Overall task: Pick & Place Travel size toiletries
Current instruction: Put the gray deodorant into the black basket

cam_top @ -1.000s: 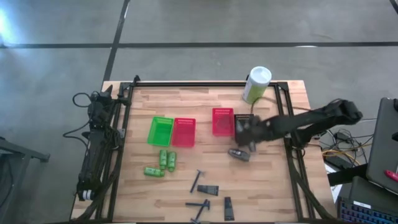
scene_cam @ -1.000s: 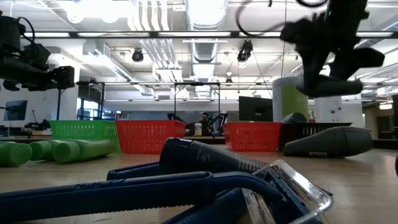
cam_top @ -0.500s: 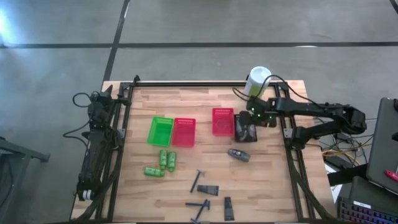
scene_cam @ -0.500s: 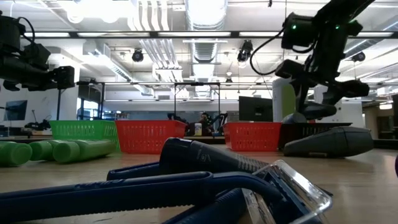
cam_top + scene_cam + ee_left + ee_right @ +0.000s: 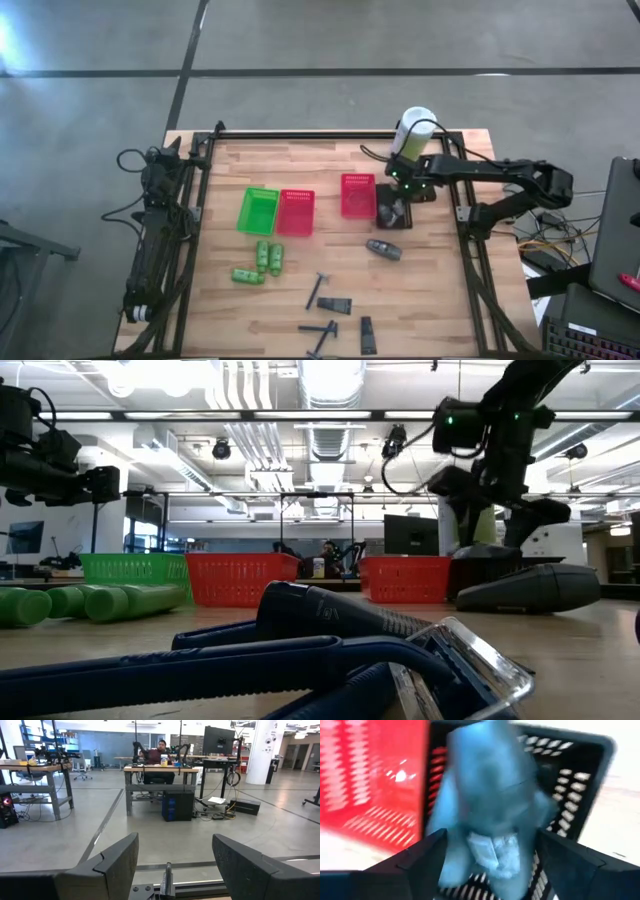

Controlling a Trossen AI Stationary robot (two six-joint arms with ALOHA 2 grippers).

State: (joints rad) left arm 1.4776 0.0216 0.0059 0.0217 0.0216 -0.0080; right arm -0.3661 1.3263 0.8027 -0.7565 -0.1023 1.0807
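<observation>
My right gripper [image 5: 490,870] hangs open over the black basket [image 5: 393,212], pointing steeply down. A dark grey rounded container [image 5: 490,795] shows blurred between and beyond its fingers, over the basket's floor. Another grey container [image 5: 384,248] lies on the table nearer the front. Three green bottles [image 5: 262,262], black T-shaped sticks [image 5: 318,290] and dark wedge tubes [image 5: 340,306] lie on the near half of the table. My left gripper [image 5: 175,865] stands open and empty, its arm [image 5: 160,230] folded along the table's left edge. My right gripper's fingers [image 5: 420,860] come from above and stand on either side of the grey container's near end [image 5: 492,850]. The container is blurred, and I cannot tell whether the fingers touch it.
A red basket [image 5: 357,195] stands right beside the black one. A green basket [image 5: 258,211] and a second red basket [image 5: 295,212] stand at centre left. A tall pale green canister with a white cap [image 5: 412,135] stands at the far edge behind my right gripper.
My right gripper has swung toward the table's far edge with a grey container, from above the loose one to over the black basket. It has sunk and tipped more steeply down. Its fingers have opened, and the container now shows blurred between them.
</observation>
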